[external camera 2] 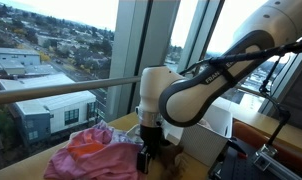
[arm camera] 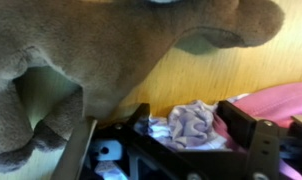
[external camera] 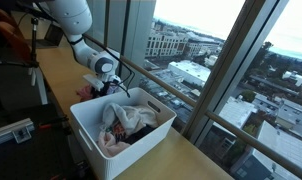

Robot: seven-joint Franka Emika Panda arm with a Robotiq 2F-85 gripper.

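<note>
My gripper (arm camera: 187,112) is open and points down at the wooden counter (arm camera: 191,70). A crumpled lavender cloth (arm camera: 191,126) lies between its two black fingers, with a gap on one side. A brown plush toy (arm camera: 91,50) fills the upper part of the wrist view, and a pink cloth (arm camera: 276,104) lies on the other side. In an exterior view the gripper (external camera 2: 146,160) hangs low at the edge of a heap of pink cloth (external camera 2: 91,155). In an exterior view the gripper (external camera: 106,88) is just behind a white bin (external camera: 91,138) filled with clothes (external camera: 126,122).
The counter (external camera: 191,160) runs along tall window panes with a metal rail (external camera: 166,88) close behind the bin. Dark equipment and a stand (external camera: 16,125) lie beside the counter. A black stand (external camera 2: 271,150) is near the arm.
</note>
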